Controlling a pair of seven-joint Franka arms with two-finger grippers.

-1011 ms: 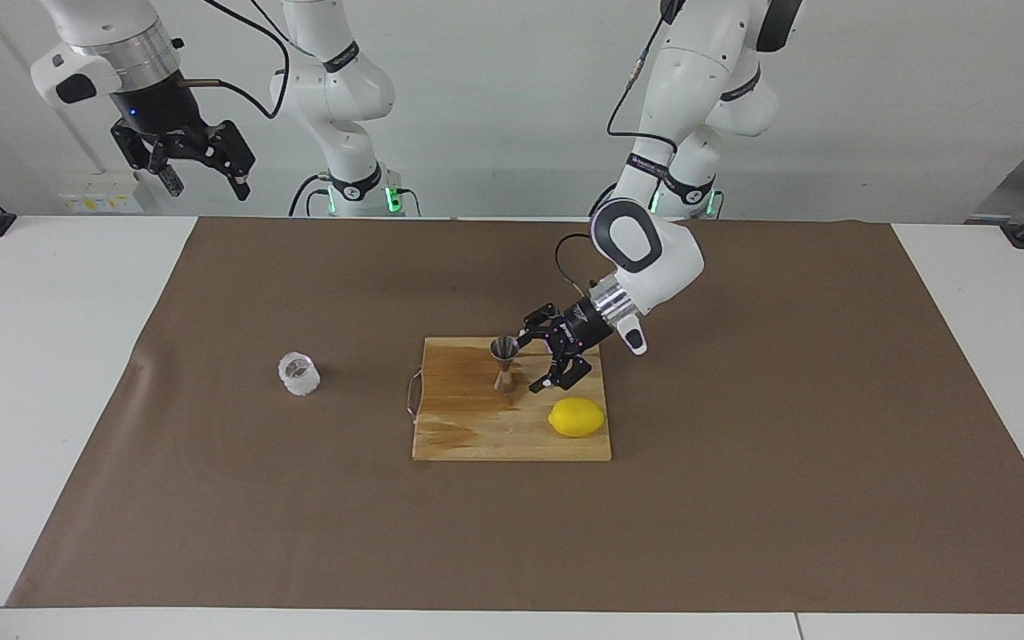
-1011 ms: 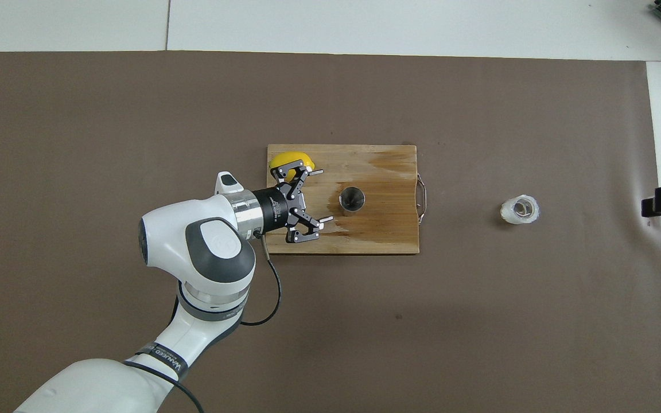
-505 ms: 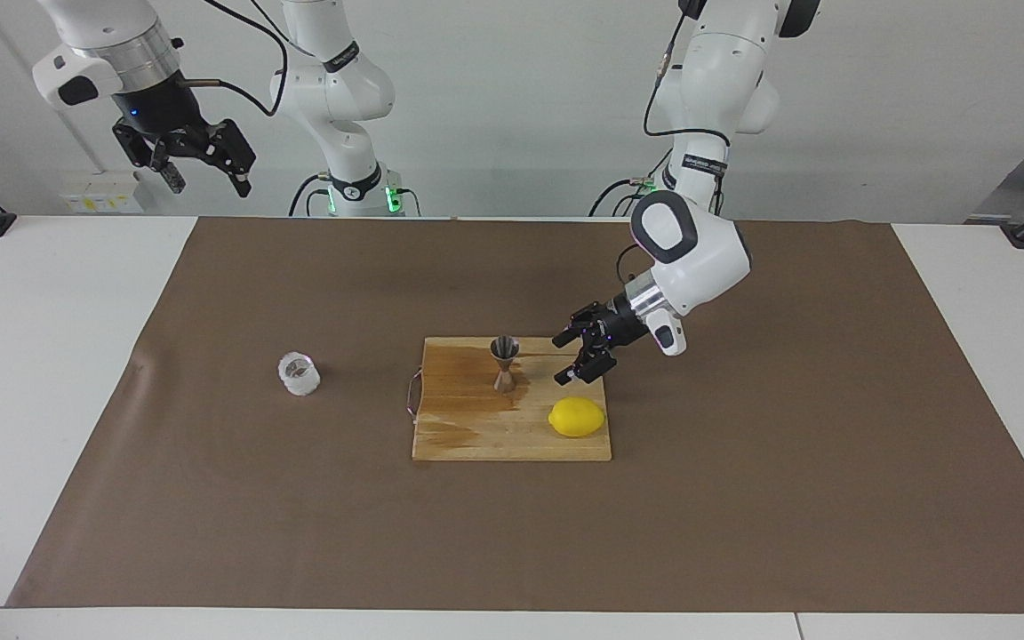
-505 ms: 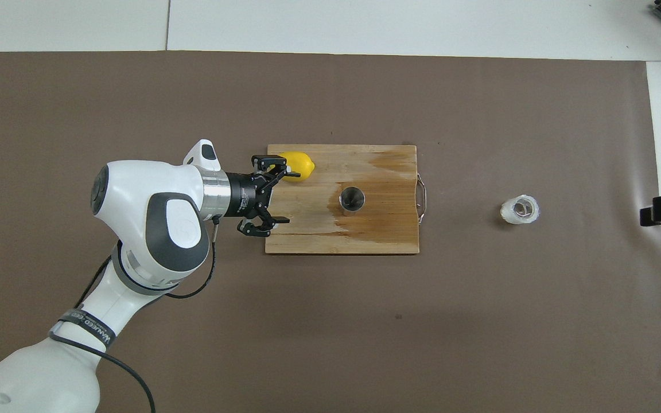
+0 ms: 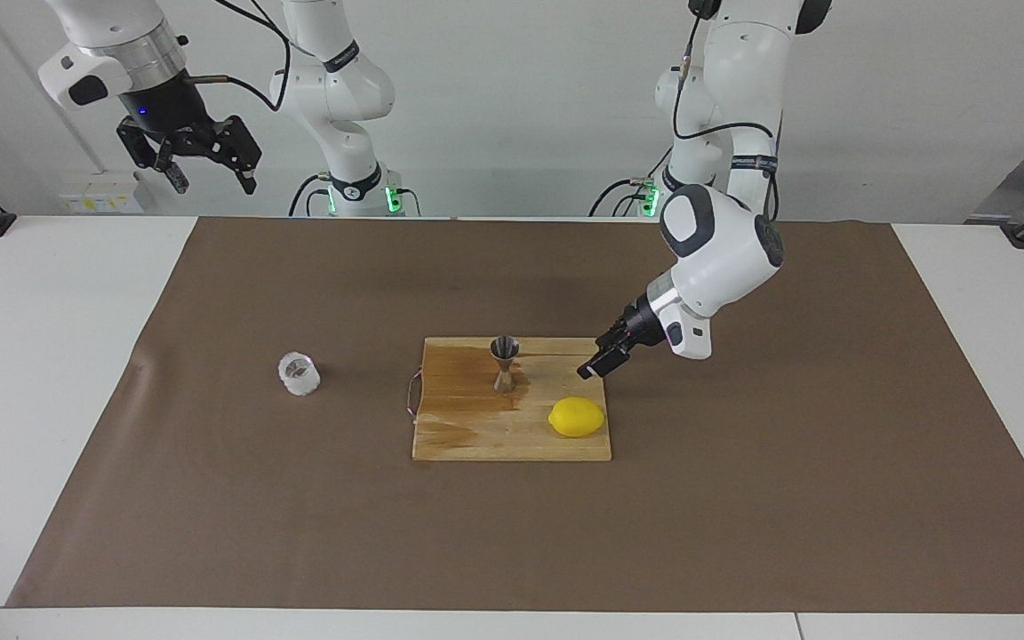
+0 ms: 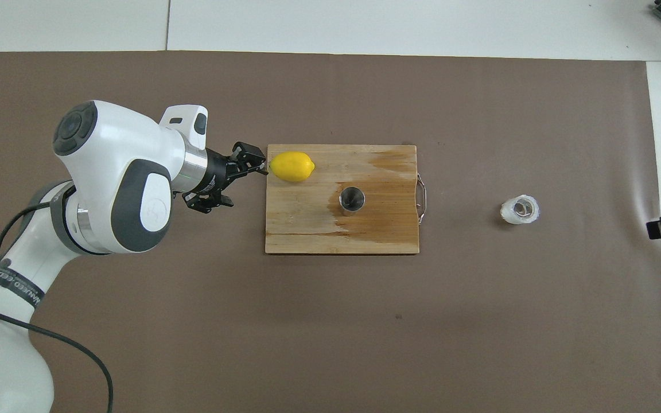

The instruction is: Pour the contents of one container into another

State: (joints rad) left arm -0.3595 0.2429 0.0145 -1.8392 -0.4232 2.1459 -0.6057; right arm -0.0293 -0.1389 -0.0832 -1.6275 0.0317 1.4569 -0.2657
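I've pulled my left gripper [image 5: 596,360] back off the jigger [image 5: 504,363], fingers spread and empty. Right gripper [image 5: 201,164] waits upper left, spread. The cup [image 5: 299,373] sits untouched at frame left, so pouring hasn't begun.

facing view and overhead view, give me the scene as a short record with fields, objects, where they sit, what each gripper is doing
container to pour from: small whitish faceted glass cup, upright on the brown mat, toward the right arm's end
container to fill: shiny steel hourglass jigger, upright on the wooden cutting board
other object: yellow lemon on the board, toward the left arm's end
left gripper: open, empty, low by the board's edge
right gripper: open, empty, raised, waiting
pour: not started
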